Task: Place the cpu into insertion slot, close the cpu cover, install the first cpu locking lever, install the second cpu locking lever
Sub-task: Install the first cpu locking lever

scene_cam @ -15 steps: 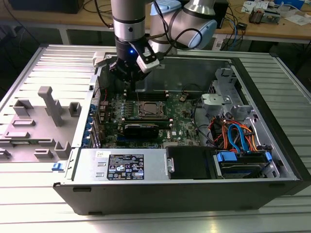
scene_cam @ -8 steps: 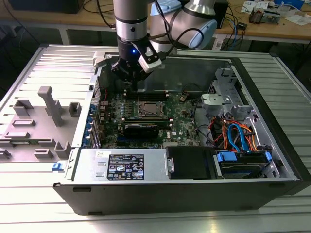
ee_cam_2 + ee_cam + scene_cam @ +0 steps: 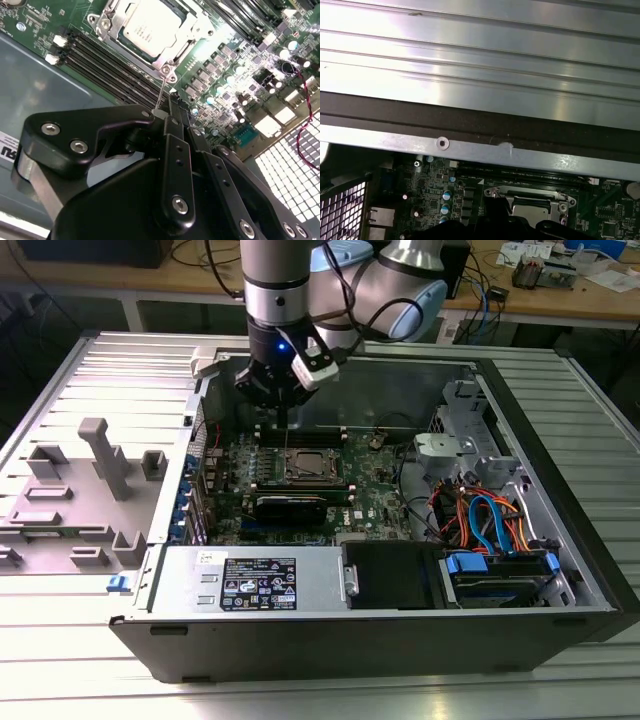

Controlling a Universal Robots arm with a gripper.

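- The gripper has its black fingers drawn together, pinching the free end of a thin wire cpu locking lever; I cannot tell which of the two levers it is
- The lever runs straight from the fingertips to a screwed corner of the socket
- The cpu lies flat in the insertion slot, its silver-grey top facing up
- The cpu cover is down, and its frame sits around the chip's edges
- Long dark memory slots run just beside the socket on the green motherboard
- In the exterior view the gripper hangs above the far edge of the socket, inside the open computer case
- A black expansion card lies just on the near side of the socket
- Blue and orange cables are bundled at the exterior view's right
- The case rests on a ribbed metal table, and a grey plastic fixture stands at the exterior view's left
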